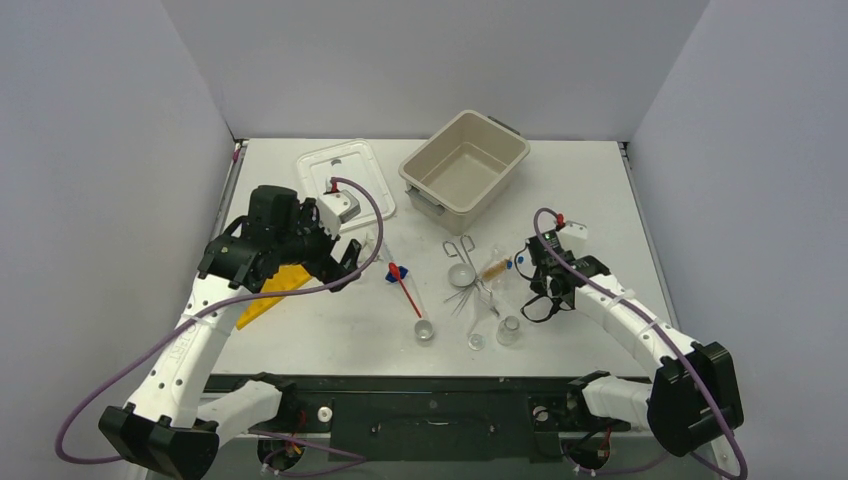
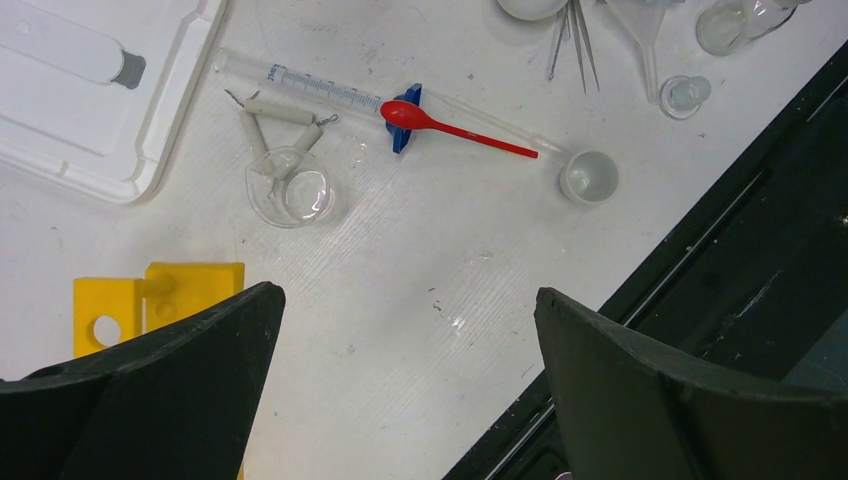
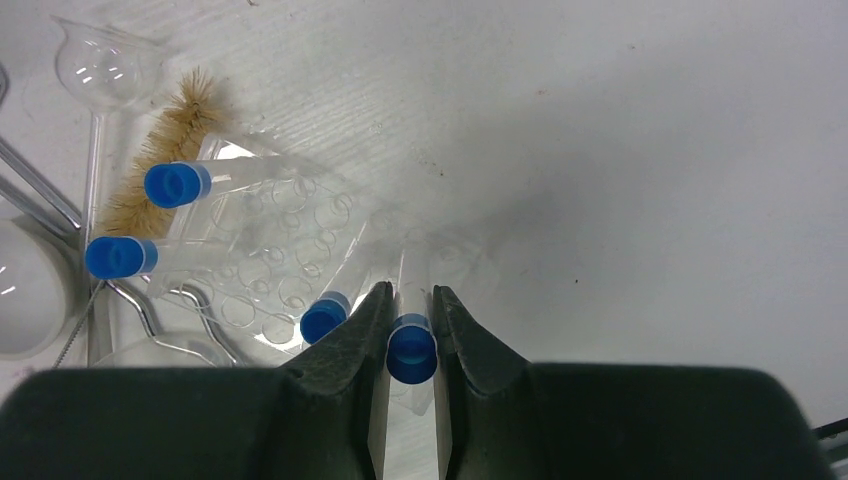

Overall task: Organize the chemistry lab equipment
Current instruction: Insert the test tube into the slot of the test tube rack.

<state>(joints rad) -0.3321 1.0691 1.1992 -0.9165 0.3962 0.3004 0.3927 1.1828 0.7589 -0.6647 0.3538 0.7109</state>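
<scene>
Grey walls stand round a white table. Lab things lie spread over its middle. On the far side sit a tub and, left of it, a lid.

The right gripper is low over the right part of the mess. Its fingers are almost closed and pinch one tube just past its blue cap. The cap is at the wrist end. The tube's long side runs straight out between the fingers, away from the wrist. I cannot tell if it is off the table yet. More capped tubes lie just left of it, beside a brush.

The left gripper hangs over the left part of the table. Its fingers are wide apart and hold nothing. A yellow rack lies below it, partly hidden by one finger. A red spoon and a small beaker lie to its right.

The rack is well away to the left of the held tube, much nearer the left arm. The tub is far and a little left of the right gripper, and that arm is nearer to it. So I think the tube goes up first, then far and left to the tub. For the rack, it would have to be turned upright.
</scene>
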